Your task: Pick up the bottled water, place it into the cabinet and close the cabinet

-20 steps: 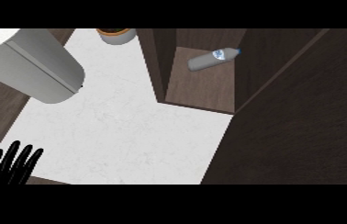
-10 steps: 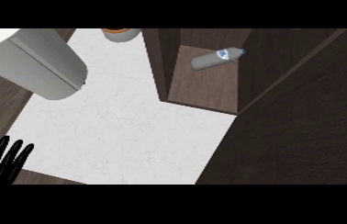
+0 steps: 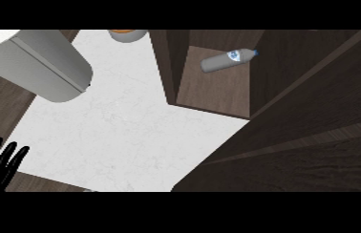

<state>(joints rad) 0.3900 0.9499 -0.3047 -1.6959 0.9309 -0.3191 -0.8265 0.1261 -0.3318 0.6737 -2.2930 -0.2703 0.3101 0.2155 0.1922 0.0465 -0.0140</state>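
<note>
- Counter (image 3: 120, 132): white marbled top filling centre-left of the head view, dark wood running along its left & bottom edges.
- Cabinet (image 3: 211, 91): dark wood, upper right, standing open; brown shelf floor showing inside, its door (image 3: 296, 132) swinging out twd lower right.
- Grey container (image 3: 42, 65): standing in top-left corner, at counter edge.
- Bottle (image 3: 226, 60): lying on its side on cabinet floor nr the back, blue cap pointing right, nothing touching it.
- Bowl (image 3: 127, 35): grey w/ orange inside, sitting at counter's top edge, partly cut off.
- Left hand (image 3: 10, 160): black fingers sticking up at lower-left edge, straight & spread, grasping nothing.
- Right hand: not showing, so can't tell its fingers.
</note>
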